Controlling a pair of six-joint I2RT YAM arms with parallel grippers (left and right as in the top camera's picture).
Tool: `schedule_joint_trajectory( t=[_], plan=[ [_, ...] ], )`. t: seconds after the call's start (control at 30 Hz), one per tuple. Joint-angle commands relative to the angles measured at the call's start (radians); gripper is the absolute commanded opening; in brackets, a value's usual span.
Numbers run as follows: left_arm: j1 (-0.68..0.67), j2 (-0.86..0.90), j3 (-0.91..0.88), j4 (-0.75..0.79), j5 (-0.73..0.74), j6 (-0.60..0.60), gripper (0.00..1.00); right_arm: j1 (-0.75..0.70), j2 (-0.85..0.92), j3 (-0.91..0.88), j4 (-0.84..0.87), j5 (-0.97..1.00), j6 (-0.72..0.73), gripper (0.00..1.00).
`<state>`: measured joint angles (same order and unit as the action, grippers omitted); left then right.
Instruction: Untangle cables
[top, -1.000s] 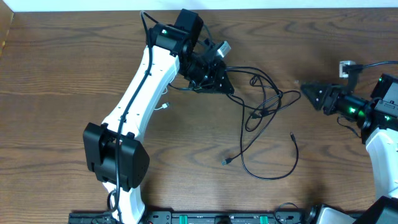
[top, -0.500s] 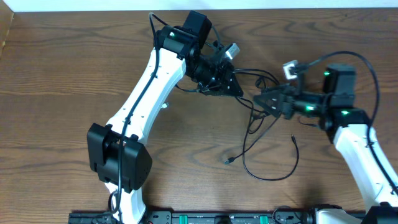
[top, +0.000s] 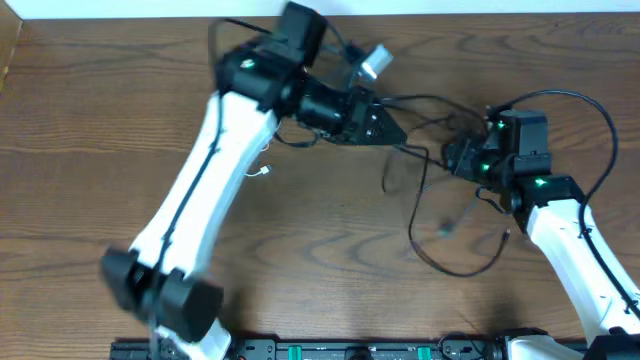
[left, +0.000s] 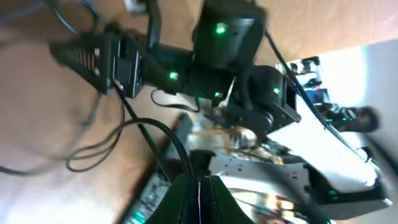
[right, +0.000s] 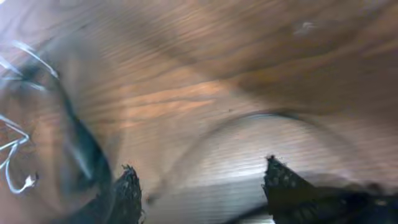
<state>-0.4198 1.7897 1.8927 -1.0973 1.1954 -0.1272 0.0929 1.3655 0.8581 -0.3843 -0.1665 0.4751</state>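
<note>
Thin black cables (top: 428, 182) trail in loops across the wood from my left gripper (top: 397, 133), which is shut on a black strand. In the left wrist view the gripper (left: 199, 190) has its fingers pressed together, and a black cable (left: 163, 142) rises from them. My right gripper (top: 453, 156) hovers at the right side of the tangle. In the blurred right wrist view the gripper (right: 202, 182) is open, with a black cable visible between its fingers. A short white cable (top: 262, 172) lies apart beneath the left arm, and the white cable (right: 13, 149) also shows at the left edge there.
The black cables' lower loop (top: 462, 265) reaches toward the front right, close to the right arm's white link (top: 565, 245). The table's back edge (top: 450, 12) runs just behind both arms. A rail (top: 330, 350) lines the front edge.
The right arm swung in from the far right to the tangle and its jaws widened. The left arm shifted right, dragging the black cables rightward.
</note>
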Motion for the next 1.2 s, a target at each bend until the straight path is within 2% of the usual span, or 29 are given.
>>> schedule_joint_trajectory(
  t=[0.0, 0.17, 0.23, 0.33, 0.5, 0.63, 0.8, 0.9, 1.07, 1.13, 1.17],
  plan=[
    [0.051, -0.174, 0.027, 0.039, -0.032, 0.028, 0.08, -0.057, 0.011, -0.003, -0.032, 0.142, 0.040, 0.64],
    [0.079, -0.290, 0.027, 0.040, -0.261, 0.025, 0.08, -0.105, 0.011, -0.003, -0.047, 0.142, 0.040, 0.67],
    [0.079, -0.323, 0.027, 0.041, -0.358, 0.004, 0.08, -0.125, 0.011, -0.003, -0.056, 0.145, 0.040, 0.72],
    [0.079, -0.358, 0.027, 0.040, -0.537, -0.062, 0.08, -0.164, 0.011, -0.003, -0.095, 0.193, 0.046, 0.84],
    [0.078, -0.370, 0.026, 0.039, -0.776, -0.181, 0.08, -0.224, 0.011, -0.003, -0.151, 0.202, 0.048, 0.86],
    [0.078, -0.365, 0.026, 0.038, -0.793, -0.193, 0.09, -0.276, 0.011, -0.003, -0.180, 0.230, 0.049, 0.86],
    [0.078, -0.371, 0.026, 0.045, -0.792, -0.193, 0.09, -0.330, 0.011, -0.003, -0.204, 0.269, 0.052, 0.92],
    [0.078, -0.370, 0.026, 0.049, -0.789, -0.193, 0.16, -0.347, 0.011, -0.003, -0.201, 0.215, 0.039, 0.95],
    [0.078, -0.364, 0.026, 0.044, -0.785, -0.193, 0.17, -0.348, 0.010, -0.003, -0.180, 0.145, 0.010, 0.94],
    [0.076, -0.364, 0.026, 0.043, -0.785, -0.193, 0.17, -0.348, 0.006, -0.002, -0.171, 0.122, 0.009, 0.98],
    [0.076, -0.364, 0.026, 0.043, -0.784, -0.193, 0.24, -0.348, 0.002, -0.002, -0.166, 0.087, 0.003, 0.99]
  ],
)
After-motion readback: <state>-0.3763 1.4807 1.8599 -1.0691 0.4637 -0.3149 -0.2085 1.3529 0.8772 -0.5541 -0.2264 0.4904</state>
